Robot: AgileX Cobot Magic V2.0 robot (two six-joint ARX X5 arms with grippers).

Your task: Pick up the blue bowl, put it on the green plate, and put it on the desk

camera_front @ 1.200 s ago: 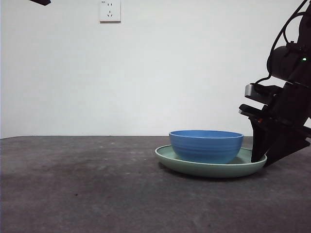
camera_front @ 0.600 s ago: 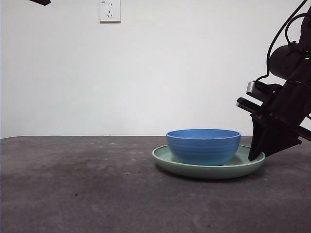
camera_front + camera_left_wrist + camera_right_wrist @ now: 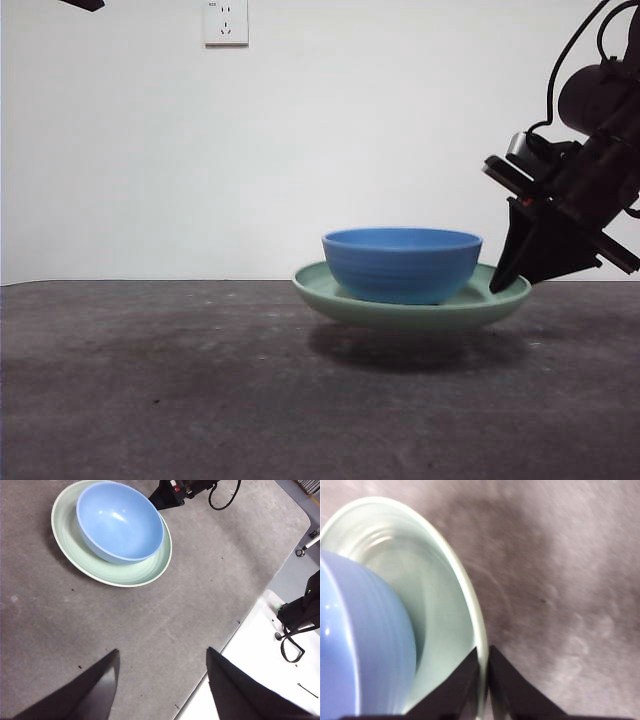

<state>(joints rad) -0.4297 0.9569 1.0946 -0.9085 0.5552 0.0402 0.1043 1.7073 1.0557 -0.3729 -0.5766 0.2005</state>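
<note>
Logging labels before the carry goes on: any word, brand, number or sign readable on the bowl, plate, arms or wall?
None can be read.
Blue bowl: plain, no print.
Green plate: plain, no print.
Wall socket: only slots, no lettering.
Right end effector: red spot above it, too small to read.

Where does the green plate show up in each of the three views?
Front view: green plate right of centre, lifted off the desk.
Left wrist view: top left.
Right wrist view: left half, rim pinched by the right gripper.
Shared landmark: the blue bowl inside it.
</note>
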